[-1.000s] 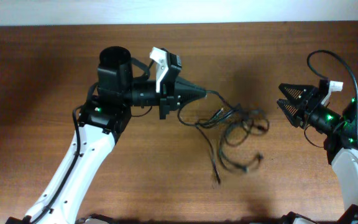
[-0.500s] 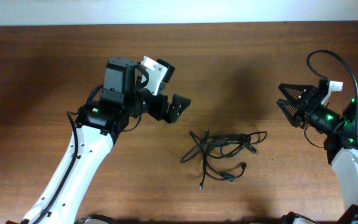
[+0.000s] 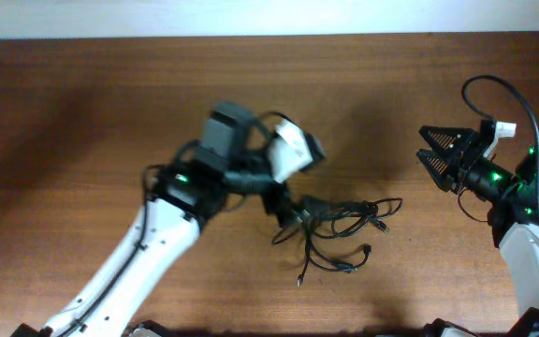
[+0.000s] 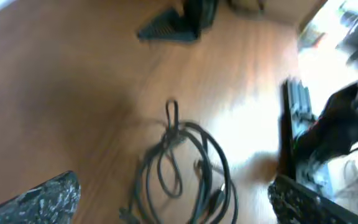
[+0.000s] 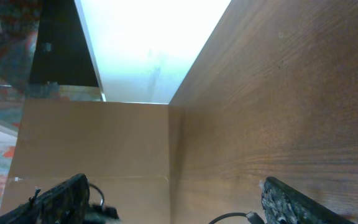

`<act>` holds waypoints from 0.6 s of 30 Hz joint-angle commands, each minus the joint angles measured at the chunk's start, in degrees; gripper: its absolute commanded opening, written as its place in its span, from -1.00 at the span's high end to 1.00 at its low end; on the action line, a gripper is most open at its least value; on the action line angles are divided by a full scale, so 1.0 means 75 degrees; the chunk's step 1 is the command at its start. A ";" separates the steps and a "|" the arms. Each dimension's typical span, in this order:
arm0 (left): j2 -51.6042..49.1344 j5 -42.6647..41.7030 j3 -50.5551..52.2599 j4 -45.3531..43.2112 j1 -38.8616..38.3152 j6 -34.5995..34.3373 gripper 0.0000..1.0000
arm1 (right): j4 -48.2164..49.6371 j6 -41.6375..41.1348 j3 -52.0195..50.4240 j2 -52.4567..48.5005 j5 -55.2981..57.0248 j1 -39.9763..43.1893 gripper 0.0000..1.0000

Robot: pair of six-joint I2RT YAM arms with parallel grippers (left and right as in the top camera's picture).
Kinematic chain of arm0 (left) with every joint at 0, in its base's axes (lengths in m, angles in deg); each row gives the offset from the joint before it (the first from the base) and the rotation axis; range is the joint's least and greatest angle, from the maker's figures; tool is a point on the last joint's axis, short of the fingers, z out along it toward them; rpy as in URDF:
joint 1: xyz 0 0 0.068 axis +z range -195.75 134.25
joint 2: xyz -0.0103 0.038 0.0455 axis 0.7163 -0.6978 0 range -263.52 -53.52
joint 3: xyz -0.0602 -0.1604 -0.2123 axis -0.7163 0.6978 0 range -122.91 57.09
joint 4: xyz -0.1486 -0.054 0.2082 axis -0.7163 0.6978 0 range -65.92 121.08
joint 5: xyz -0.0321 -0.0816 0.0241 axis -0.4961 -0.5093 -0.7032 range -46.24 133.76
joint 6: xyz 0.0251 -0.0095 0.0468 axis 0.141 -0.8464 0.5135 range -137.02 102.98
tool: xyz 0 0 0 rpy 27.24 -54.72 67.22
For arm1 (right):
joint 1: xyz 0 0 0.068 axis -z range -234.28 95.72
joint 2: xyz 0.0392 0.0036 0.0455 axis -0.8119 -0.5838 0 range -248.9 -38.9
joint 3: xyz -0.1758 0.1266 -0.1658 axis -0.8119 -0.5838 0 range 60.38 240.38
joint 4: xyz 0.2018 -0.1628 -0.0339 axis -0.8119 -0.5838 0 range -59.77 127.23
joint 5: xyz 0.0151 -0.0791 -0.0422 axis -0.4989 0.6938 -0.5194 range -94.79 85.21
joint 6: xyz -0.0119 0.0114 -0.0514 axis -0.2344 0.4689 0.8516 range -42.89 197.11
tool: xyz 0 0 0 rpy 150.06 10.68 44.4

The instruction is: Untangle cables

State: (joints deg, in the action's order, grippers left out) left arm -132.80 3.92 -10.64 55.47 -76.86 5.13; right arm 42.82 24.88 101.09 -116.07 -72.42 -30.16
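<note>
1. Overhead: the cables lie in a loose tangle on the bench, a little right of its middle. Their loops overlap, and several ends stick out toward the front and the right. The left tool is at the tangle's left edge and points down at it. It is blurred in this view, so neither its width nor any contact with the cables can be told from here. The right tool is well apart from the tangle, near the right edge. It points left and toward the back, past the cables, with its fingers spread wide and nothing between them.

2. Left wrist: the left tool is wide, with one of its fingers in the lower left corner and the other in the lower right. The cables lie flat on the bench between and ahead of them, ungripped. One narrow loop points up the picture, with larger round loops below it. This view is blurred.

3. Right wrist: the right tool is wide, with its fingers in the two lower corners and bare bench between them. A thin black cord end shows at the bottom edge; what it belongs to cannot be told.
</note>
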 commanded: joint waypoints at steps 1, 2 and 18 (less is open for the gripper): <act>-0.0029 0.2509 -0.0079 0.0440 -0.1113 0.0609 -0.99 | 0.0020 0.0137 0.0032 -0.0012 -0.0096 -0.0026 -0.75; -0.0131 0.2643 -0.0079 0.0615 -0.1320 0.0831 -0.98 | 0.0020 0.0137 0.0032 -0.0012 -0.0096 -0.0026 -0.75; -0.2072 0.3337 -0.0079 0.0761 -0.2017 0.1029 -0.10 | 0.0017 0.0338 0.0032 -0.0012 -0.0096 -0.0026 -0.89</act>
State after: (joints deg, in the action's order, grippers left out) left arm -146.73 29.08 -10.66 62.58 -90.61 11.67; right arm 42.80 25.36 101.09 -116.07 -72.40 -30.16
